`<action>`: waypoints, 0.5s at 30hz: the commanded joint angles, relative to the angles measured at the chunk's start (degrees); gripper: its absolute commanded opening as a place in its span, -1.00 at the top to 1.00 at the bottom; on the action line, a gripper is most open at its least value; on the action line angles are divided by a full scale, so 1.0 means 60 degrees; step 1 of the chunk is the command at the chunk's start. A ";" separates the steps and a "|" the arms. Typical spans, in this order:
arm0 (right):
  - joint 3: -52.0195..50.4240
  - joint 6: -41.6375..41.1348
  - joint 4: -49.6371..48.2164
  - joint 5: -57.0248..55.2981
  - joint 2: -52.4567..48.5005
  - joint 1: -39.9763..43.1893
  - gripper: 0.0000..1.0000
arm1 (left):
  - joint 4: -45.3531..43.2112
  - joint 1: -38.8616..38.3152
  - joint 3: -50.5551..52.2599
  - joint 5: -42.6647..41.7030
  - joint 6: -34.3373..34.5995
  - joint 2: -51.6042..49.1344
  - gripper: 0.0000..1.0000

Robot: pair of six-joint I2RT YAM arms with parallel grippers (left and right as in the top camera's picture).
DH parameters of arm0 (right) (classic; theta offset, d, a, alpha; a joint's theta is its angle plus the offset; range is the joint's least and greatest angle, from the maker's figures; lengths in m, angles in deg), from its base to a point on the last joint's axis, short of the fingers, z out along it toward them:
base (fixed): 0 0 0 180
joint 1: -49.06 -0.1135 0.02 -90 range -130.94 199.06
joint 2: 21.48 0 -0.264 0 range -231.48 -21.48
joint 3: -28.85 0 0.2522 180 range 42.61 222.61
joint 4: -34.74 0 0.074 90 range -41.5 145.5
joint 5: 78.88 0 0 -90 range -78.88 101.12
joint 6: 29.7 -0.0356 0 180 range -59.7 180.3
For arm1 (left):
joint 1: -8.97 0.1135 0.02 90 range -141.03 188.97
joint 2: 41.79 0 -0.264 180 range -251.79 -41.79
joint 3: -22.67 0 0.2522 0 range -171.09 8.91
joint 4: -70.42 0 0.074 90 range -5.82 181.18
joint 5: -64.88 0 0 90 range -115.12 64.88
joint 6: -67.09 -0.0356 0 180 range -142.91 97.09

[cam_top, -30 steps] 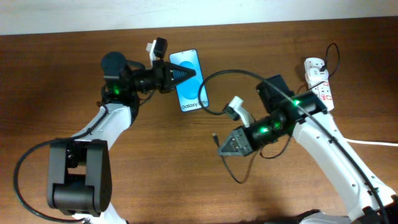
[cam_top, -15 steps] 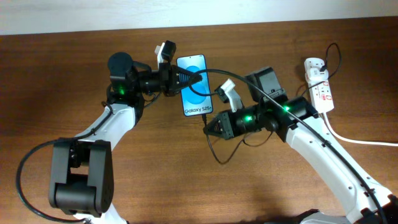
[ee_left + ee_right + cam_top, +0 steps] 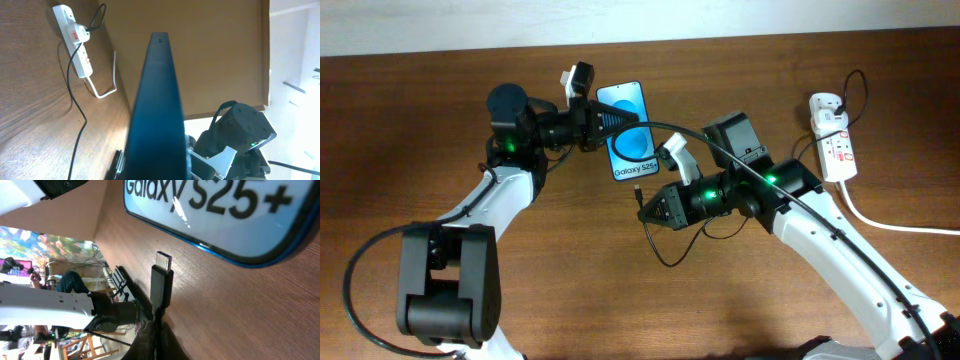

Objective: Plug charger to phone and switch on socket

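Note:
The phone point(image 3: 631, 143) has a blue screen reading "Galaxy S25+" and is held above the middle back of the table. My left gripper point(image 3: 607, 120) is shut on its upper left edge. In the left wrist view the phone point(image 3: 157, 105) shows edge-on between the jaws. My right gripper point(image 3: 651, 209) is shut on the charger's connector end point(image 3: 639, 193), just below the phone's bottom edge. In the right wrist view the connector tip point(image 3: 162, 277) points at the phone's bottom edge point(image 3: 215, 215), a short gap away. The black cable point(image 3: 692, 124) arcs back to the white socket point(image 3: 833, 138) at the far right.
A thick white cord point(image 3: 905, 226) runs from the socket off the right edge. Slack black cable point(image 3: 665, 255) loops on the table under my right arm. The socket also shows in the left wrist view point(image 3: 76, 45). Bare wood lies in front.
My right gripper has moved left and toward the back of the table with the connector, ending just below the phone's bottom edge. My left gripper has shifted the phone slightly.

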 commanded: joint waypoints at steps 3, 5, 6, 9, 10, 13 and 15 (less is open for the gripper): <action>0.0011 0.0127 -0.0058 -0.0018 0.0189 -0.0025 0.91 | -0.0087 0.0040 -0.0131 -0.0113 0.0040 0.0029 1.00; 0.0044 0.0131 -0.0058 -0.0208 0.0189 -0.0025 0.92 | -0.0087 0.0040 -0.0131 -0.0113 0.0044 0.0029 1.00; 0.0076 0.0127 -0.0062 -0.0233 0.0189 -0.0025 0.92 | -0.0087 0.0040 -0.0131 -0.0117 0.0044 0.0029 1.00; 0.0186 0.0127 -0.0208 -0.0229 0.0189 -0.0025 0.92 | -0.0087 0.0040 -0.0131 -0.0142 -0.0106 0.0029 1.00; 0.0244 0.0124 -0.0197 -0.0226 0.0193 -0.0029 0.91 | -0.0087 0.0040 -0.0131 -0.0189 -0.0135 0.0029 1.00; 0.0310 0.0124 -0.0244 -0.0277 0.0193 -0.0025 0.91 | -0.0087 0.0040 -0.0131 -0.0219 -0.0131 0.0029 1.00; 0.0313 0.0124 -0.0270 -0.0452 0.0193 -0.0025 0.92 | -0.0087 0.0036 -0.0131 -0.0259 -0.0135 0.0029 1.00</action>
